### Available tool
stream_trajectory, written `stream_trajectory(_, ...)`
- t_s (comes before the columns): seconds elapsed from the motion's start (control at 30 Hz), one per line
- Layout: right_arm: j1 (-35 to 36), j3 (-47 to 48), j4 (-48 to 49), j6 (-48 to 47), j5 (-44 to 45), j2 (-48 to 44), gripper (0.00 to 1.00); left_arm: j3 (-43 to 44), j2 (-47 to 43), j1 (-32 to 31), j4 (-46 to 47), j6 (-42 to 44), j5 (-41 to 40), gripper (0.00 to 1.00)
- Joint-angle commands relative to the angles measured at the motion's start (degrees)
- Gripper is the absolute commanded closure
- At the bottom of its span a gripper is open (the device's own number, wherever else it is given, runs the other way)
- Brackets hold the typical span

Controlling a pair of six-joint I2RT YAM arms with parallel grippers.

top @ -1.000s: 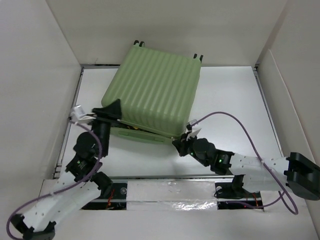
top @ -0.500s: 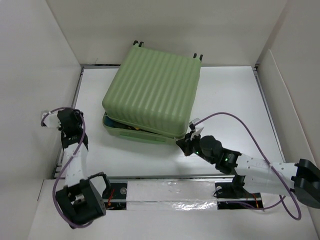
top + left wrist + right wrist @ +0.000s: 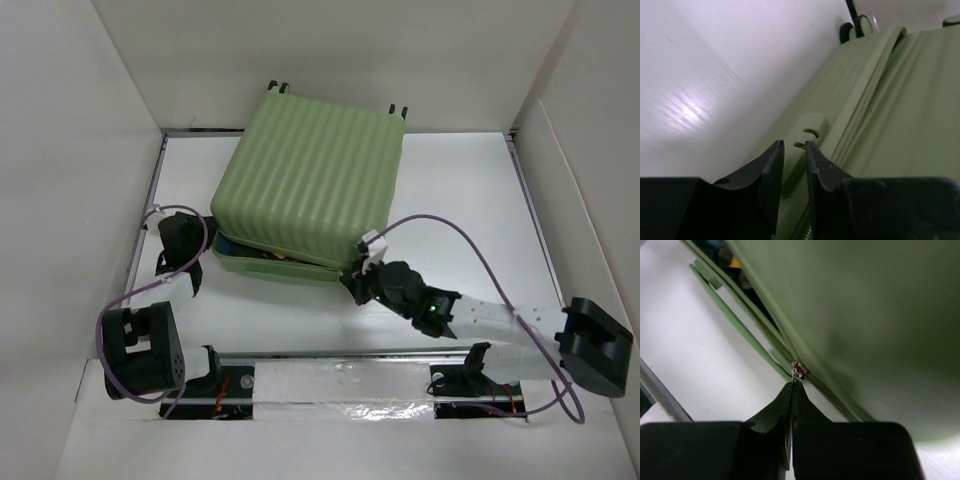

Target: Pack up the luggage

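Note:
The luggage [image 3: 310,185], a pale green ribbed suitcase, lies in the middle of the table with its lid lowered almost fully. A thin gap along the front edge shows dark and yellow contents [image 3: 265,257]. My right gripper [image 3: 352,283] is at the front right corner, shut on the small metal zipper pull [image 3: 799,371] at the seam of the luggage [image 3: 865,315]. My left gripper [image 3: 200,240] sits against the left side of the luggage [image 3: 900,110]. Its fingers are a narrow gap apart with nothing between them, just short of a side recess [image 3: 810,131].
White walls enclose the table on the left, back and right. Black-green wheels [image 3: 860,26] stick out at the far end of the suitcase. A purple cable [image 3: 480,240] loops above the right arm. A metal rail [image 3: 330,352] runs along the near edge.
My left gripper has swung from the far left in against the suitcase's left side. My right gripper has stayed at the front right corner and holds the zipper pull.

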Motion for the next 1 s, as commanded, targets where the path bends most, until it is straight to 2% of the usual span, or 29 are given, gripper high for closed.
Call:
stream_trajectory(0.0, 4.81, 13.11, 7.05, -3.36, -3.76, 7.41, 1.0, -4.28, -0.57, -10.72, 8.98, -3.31, 7.54, 0.79)
stream_trajectory(0.07, 10.7, 20.43, 4.78, -5.81, -4.64, 16.28, 1.0, -5.69, -0.92, -13.64, 9.7, -4.27, 5.87, 0.79)
stream_trajectory(0.1, 12.46, 28.47, 3.9, -6.61, -7.86, 19.36, 1.0, -6.56, -1.18, -14.53, 12.14, -4.71, 5.6, 0.79)
stream_trajectory(0.17, 17.72, 36.42, 0.92, -9.15, -11.66, 27.59, 1.0, -10.6, -2.32, -14.53, 15.22, -7.26, 6.3, 0.79)
stream_trajectory(0.2, 19.32, 43.6, -0.23, -9.95, -13.85, 29.82, 1.0, -12.88, -2.85, -13.75, 17.33, -7.96, 6.82, 0.8)
stream_trajectory(0.27, 22.48, 49.62, -2.86, -11.97, -15.71, 35.61, 1.0, -14.73, -4.42, -13.22, 18.83, -8.41, 8.14, 0.8)
stream_trajectory(0.37, 23.11, 55.86, -1.66, -13.38, -22.81, 40.2, 1.0, -17.99, -7.41, -12.42, 21.83, -7.8, 9.46, 0.79)
stream_trajectory(0.6, 22.33, 62.19, 6.88, -17.16, -35.9, 47.59, 1.0, -23.88, -15.06, -11.9, 20.7, -6.04, 6.04, 0.77)
stream_trajectory(0.7, 21.71, 64.67, 8.62, -16.56, -43.89, 49.18, 1.0, -25.55, -19.46, -8.58, 18.59, -5.77, 5.51, 0.74)
stream_trajectory(0.77, 21.71, 63.45, 8.99, -16.02, -45.6, 48.05, 1.0, -25.38, -22.35, -7.07, 16.74, -4.98, 5.95, 0.73)
stream_trajectory(0.8, 21.71, 61.7, 8.46, -16.11, -43.25, 46.56, 1.0, -25.03, -22.97, -5.93, 14.82, -4.63, 6.21, 0.72)
stream_trajectory(0.83, 21.71, 55.68, 8.2, -16.11, -40.27, 44.54, 1.0, -23.98, -23.59, -5.92, 13.93, -3.41, 6.82, 0.7)
stream_trajectory(0.87, 21.19, 52.06, 8.11, -15.94, -37.46, 38.96, 0.97, -23.36, -24.64, -5.92, 13.05, -2.62, 6.92, 0.69)
stream_trajectory(0.9, 21.18, 48.45, 7.93, -15.59, -32.9, 35.68, 0.63, -22.66, -25.0, -5.92, 10.52, -1.91, 6.57, 0.69)
stream_trajectory(0.97, 19.6, 40.44, 3.4, -15.23, -29.27, 25.69, 0.29, -21.16, -25.96, -5.4, 9.09, -1.21, 5.95, 0.68)
